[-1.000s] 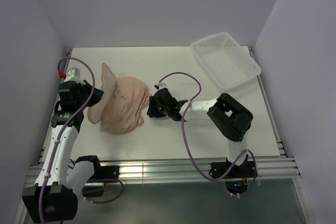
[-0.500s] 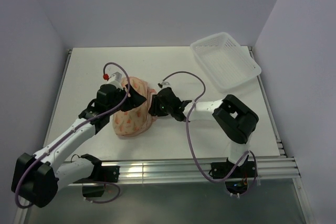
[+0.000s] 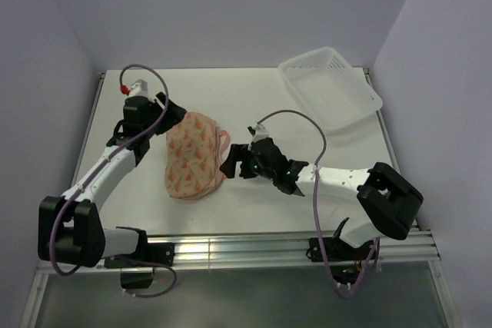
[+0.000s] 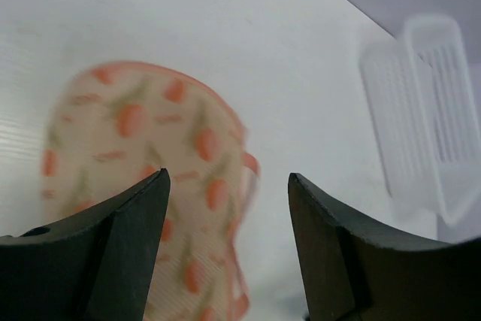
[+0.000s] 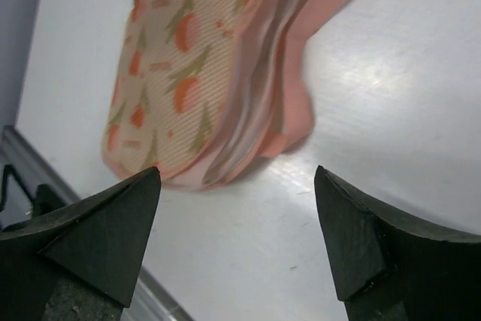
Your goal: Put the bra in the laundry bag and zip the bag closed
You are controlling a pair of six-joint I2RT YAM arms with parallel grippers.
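Left jaws: spread wide, nothing between them, hanging just off the top end of the laundry bag (image 3: pixel 195 157) without touching it.
Left wrist view: the laundry bag (image 4: pixel 143 163) lies ahead of the jaws, its printed face up, mostly on the left finger's (image 4: pixel 113 246) side, with its pink rim running through the gap.
Right jaws: released too, wide apart and gripping nothing, pointed at the bag's pink-edged side and just clear of it.
Right wrist view: the bag (image 5: pixel 180 58) sits ahead, nearer the left finger (image 5: pixel 90 238), folded over on itself, and its edge gapes in fanned layers.
Bra: not plainly in sight; pale pink folds (image 5: pixel 259 73) show between the bag's two halves, ahead of the gap in the right jaws, but I cannot tell whether they are the bra or the lining.
Basket: the white lattice basket (image 3: pixel 330 86) stands well apart, far beyond the left jaws' right finger (image 4: pixel 353 261).
Counter: the white counter (image 3: pixel 261 101) lies bare between the right jaws.
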